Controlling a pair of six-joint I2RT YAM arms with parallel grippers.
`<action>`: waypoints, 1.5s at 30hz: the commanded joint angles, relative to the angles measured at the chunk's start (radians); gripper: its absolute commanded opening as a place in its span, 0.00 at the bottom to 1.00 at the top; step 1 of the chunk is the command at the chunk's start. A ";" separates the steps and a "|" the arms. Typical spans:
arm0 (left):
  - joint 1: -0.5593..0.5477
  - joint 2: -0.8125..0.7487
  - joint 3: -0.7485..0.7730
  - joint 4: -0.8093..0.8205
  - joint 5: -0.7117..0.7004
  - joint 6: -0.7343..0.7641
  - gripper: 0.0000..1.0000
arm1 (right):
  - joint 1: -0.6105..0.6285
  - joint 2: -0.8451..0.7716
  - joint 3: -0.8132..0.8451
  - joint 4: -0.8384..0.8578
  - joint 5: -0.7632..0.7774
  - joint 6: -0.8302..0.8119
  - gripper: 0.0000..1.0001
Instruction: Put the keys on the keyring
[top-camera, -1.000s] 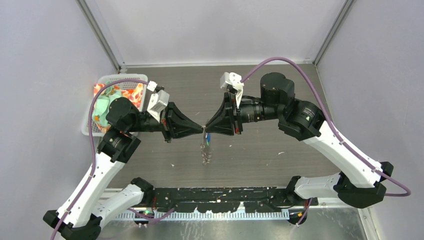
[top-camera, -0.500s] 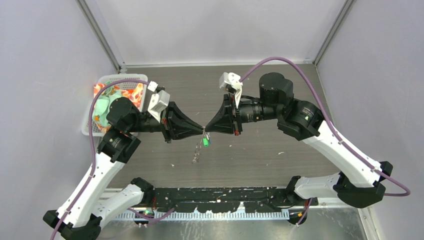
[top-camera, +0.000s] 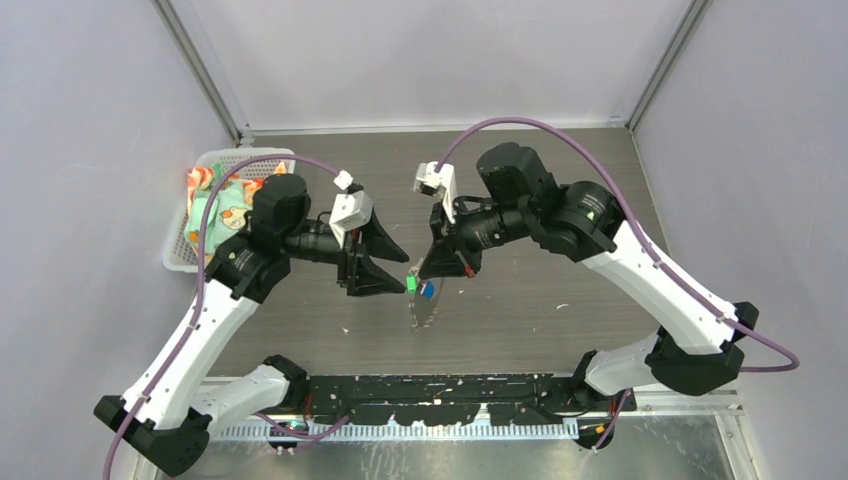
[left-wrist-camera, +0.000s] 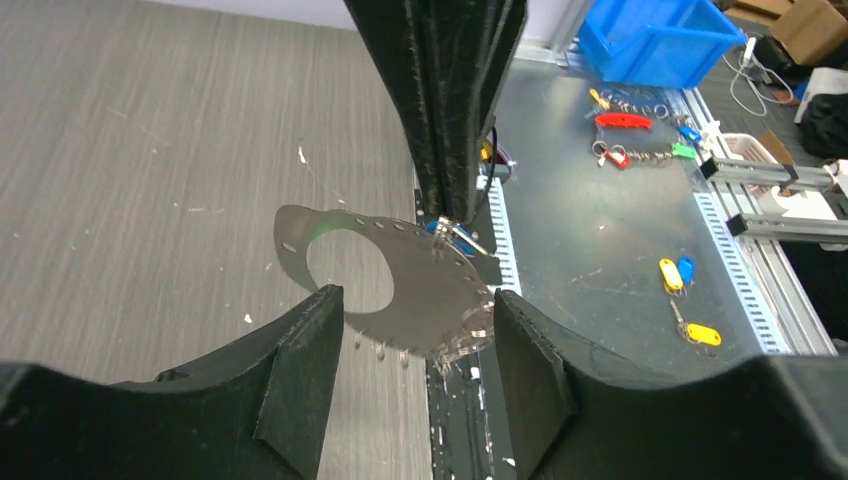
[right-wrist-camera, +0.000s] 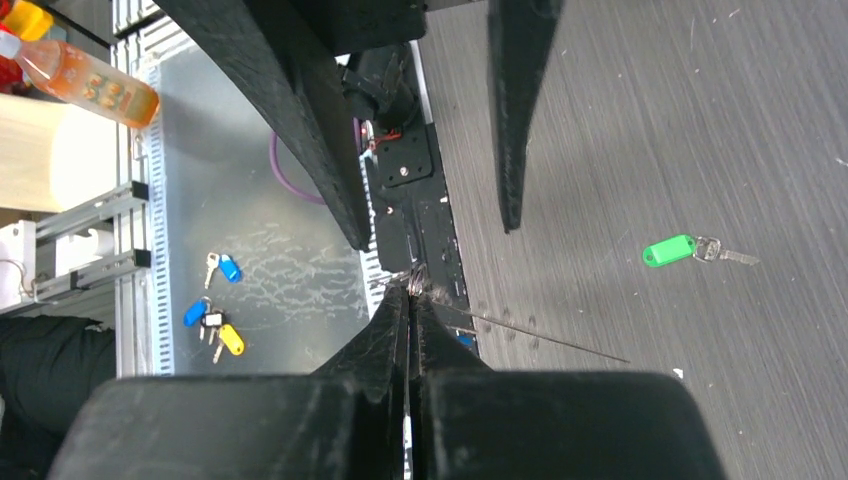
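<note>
**Top external view.** The left gripper (top-camera: 403, 272) is seen with its fingers spread wide, and nothing is clamped between them. The right gripper (top-camera: 430, 276) is pressed shut, and the keyring (top-camera: 425, 312) is hung from its tip above the table (top-camera: 520, 310). The green key (top-camera: 411, 284) is located just beside the nearer left fingertip. The blue key (top-camera: 428, 290) is located at the top of the ring, under the right tip. A white basket (top-camera: 180, 255) is placed at the far left, well apart from both grippers. Bare table is shown on all other sides.

**Left wrist view.** The left fingers (left-wrist-camera: 300, 370) are held apart, with the keyring (left-wrist-camera: 430, 290) framed between them. Contact with the ring cannot be determined. The ring is pinched at its upper edge by the right gripper (left-wrist-camera: 447, 215), with the blue key (left-wrist-camera: 437, 227) at that spot. The table edge runs directly behind the ring, and a metal bench with loose keys (left-wrist-camera: 690, 300) lies beyond it.

**Right wrist view.** The right fingers (right-wrist-camera: 385, 350) are closed together on the keyring (right-wrist-camera: 540, 342), which is seen edge-on as a thin line. The green key (right-wrist-camera: 668, 251) is shown lying flat on the table, apart from the ring. The spread left fingers (right-wrist-camera: 320, 150) are seen opposite.
</note>
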 joint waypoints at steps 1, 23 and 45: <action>-0.003 0.044 0.062 -0.107 0.059 0.110 0.58 | 0.023 0.048 0.106 -0.097 0.014 -0.025 0.01; -0.012 0.059 0.081 -0.191 0.122 0.233 0.33 | 0.056 0.206 0.320 -0.246 0.015 -0.074 0.01; -0.012 0.062 0.096 -0.159 0.111 0.210 0.15 | 0.072 0.236 0.341 -0.253 0.005 -0.072 0.01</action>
